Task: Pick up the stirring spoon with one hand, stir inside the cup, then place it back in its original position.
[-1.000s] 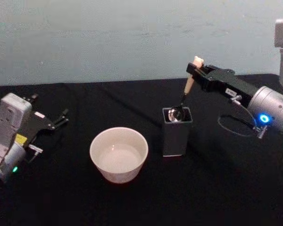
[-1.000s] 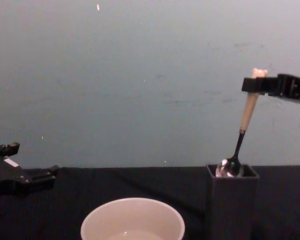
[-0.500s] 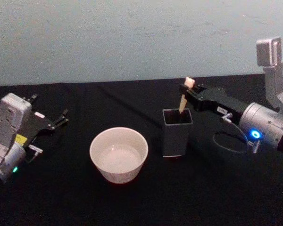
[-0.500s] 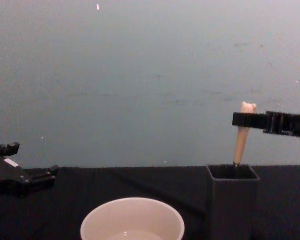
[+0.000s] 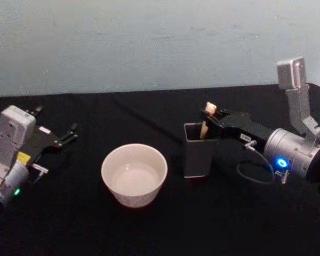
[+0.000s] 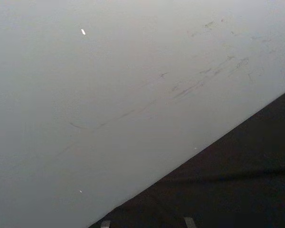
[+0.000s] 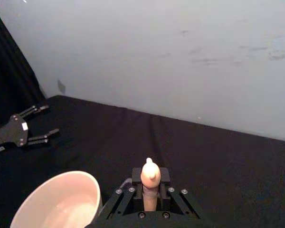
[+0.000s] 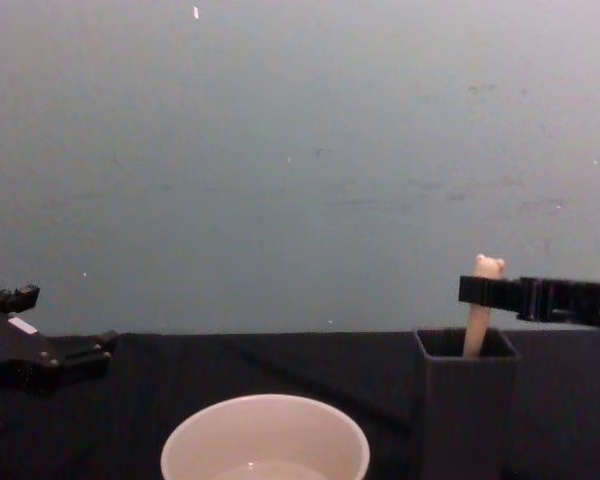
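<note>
The stirring spoon (image 5: 204, 128) stands nearly upright in the dark grey holder (image 5: 198, 157), with its stem and bowl hidden inside. The right gripper (image 5: 209, 114) clamps the cream handle just below the bear head. The cream-white cup (image 5: 133, 195) sits upright, left of the holder.

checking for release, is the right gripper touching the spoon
Touching. The right wrist view shows the right gripper pinching the stirring spoon by its handle.
</note>
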Motion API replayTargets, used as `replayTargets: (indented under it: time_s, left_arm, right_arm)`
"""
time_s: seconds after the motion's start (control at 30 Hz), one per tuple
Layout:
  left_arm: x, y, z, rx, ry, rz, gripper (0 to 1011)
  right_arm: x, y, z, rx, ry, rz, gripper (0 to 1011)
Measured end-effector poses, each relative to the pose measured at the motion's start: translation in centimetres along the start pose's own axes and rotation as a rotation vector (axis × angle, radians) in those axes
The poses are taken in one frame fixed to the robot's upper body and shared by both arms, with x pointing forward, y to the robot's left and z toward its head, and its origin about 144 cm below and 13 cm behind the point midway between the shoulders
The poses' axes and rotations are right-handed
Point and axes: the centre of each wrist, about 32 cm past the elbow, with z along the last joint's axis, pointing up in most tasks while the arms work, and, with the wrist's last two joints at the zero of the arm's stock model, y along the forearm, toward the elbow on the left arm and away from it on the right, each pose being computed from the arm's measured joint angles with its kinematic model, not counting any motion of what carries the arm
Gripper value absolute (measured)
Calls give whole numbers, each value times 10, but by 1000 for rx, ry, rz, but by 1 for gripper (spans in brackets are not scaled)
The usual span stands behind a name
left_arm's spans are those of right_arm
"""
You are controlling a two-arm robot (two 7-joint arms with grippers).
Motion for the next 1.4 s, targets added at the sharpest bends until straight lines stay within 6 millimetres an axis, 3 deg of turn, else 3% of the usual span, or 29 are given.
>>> replayTargets:
  time_s: [1.4]
  left_arm:
    - [0,0,0,0,0,0,1002]
  right_arm:
    - [0,2,-4,-16,-6,-8,211]
